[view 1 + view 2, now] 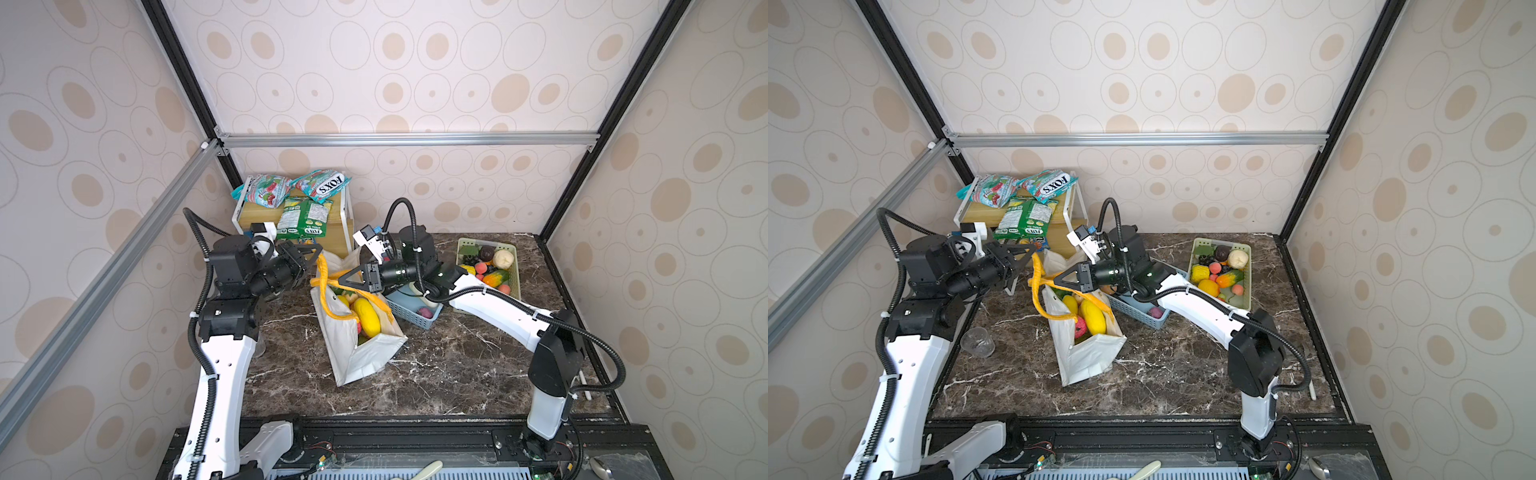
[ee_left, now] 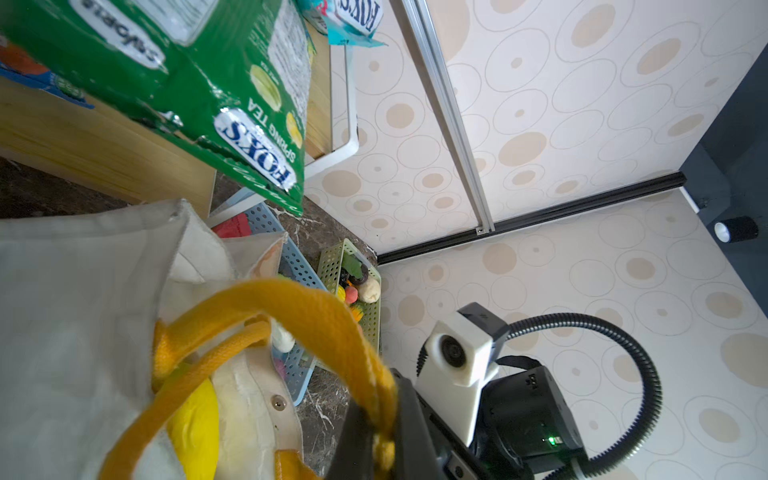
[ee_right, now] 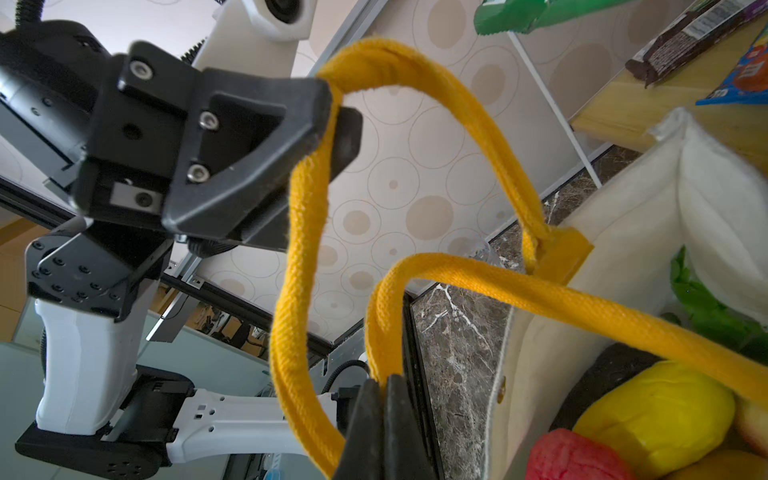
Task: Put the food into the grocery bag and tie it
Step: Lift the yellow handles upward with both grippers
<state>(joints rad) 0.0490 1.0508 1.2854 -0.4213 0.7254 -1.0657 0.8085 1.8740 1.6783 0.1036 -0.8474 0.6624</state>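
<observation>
Grocery bag (image 1: 365,357) low between the pincers, left pincer (image 1: 319,250) pinching one yellow handle (image 3: 291,249), right pincer (image 1: 339,280) pinching second handle (image 3: 540,299)

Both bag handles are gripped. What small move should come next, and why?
Probably the right gripper should carry its handle through the loop that the left gripper holds up, starting the knot: both grippers are shut on yellow handles and food already sits in the grocery bag.
</observation>
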